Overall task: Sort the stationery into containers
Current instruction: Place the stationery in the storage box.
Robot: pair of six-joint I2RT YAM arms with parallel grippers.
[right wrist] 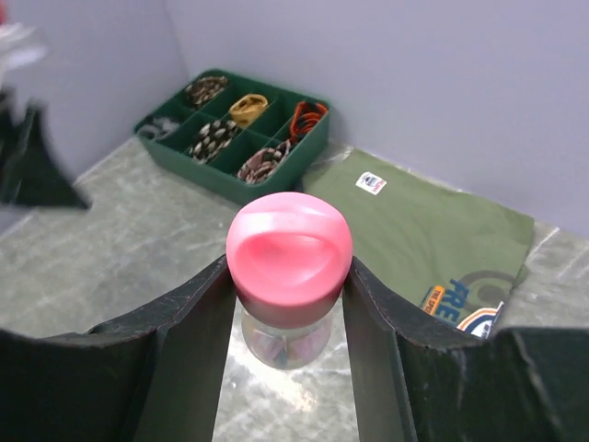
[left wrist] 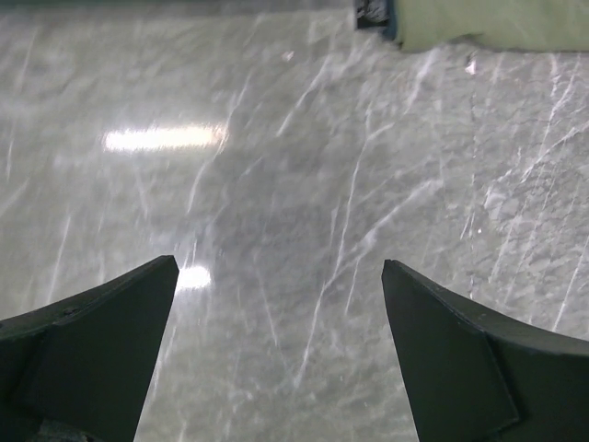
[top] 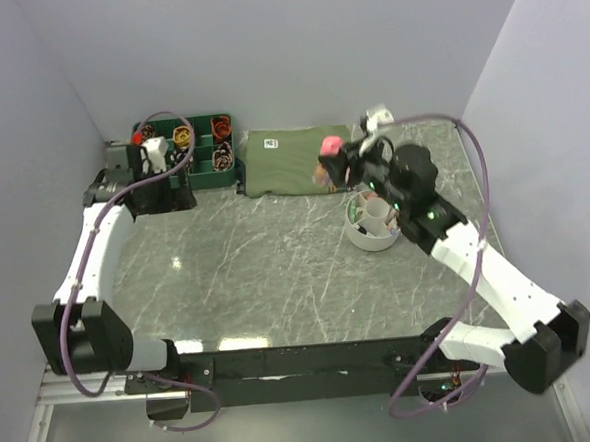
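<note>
My right gripper (right wrist: 289, 304) is shut on a short clear tube with a pink cap (right wrist: 289, 250), its fingers pressed against both sides of the cap. In the top view the tube (top: 328, 145) hangs above the right edge of the olive-green cloth (top: 289, 161), just behind the white round organiser (top: 372, 238). The organiser has a central cup; what its ring compartments hold is too small to tell. My left gripper (top: 168, 194) stands open at the far left by the green tray. Between its fingers (left wrist: 101, 322) only bare marble shows.
A green divided tray (top: 206, 144) (right wrist: 175, 147) with coiled bands sits at the back left against the wall. The folded cloth (right wrist: 419, 230) lies beside it. Walls close in the table at the back and on both sides.
</note>
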